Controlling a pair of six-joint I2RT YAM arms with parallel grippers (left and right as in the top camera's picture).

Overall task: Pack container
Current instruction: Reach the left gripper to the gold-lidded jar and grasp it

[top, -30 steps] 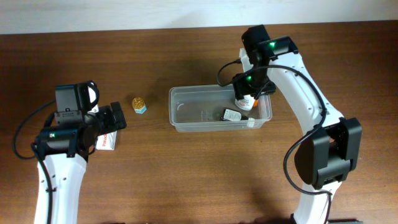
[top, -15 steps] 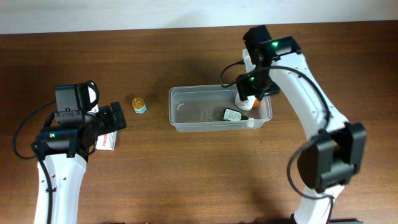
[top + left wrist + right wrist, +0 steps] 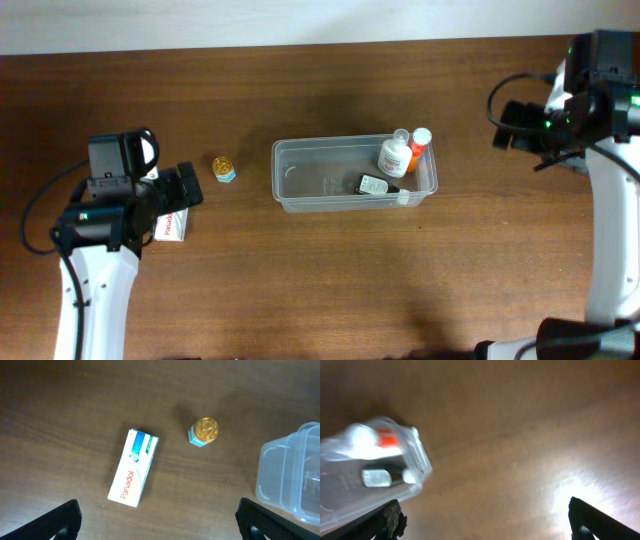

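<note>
"At mid-table the container sits open side up, its long axis running left to right. See the right gripper? A moment ago it hung over the container's right end. Now it's swung off to the table's right side, jaws wide, nothing between them."

"The left gripper gapes too, near the Panadol box. I'd say the white bottle and orange bottle are delivered. The box and the little gold-lidded jar wait outside."
</note>
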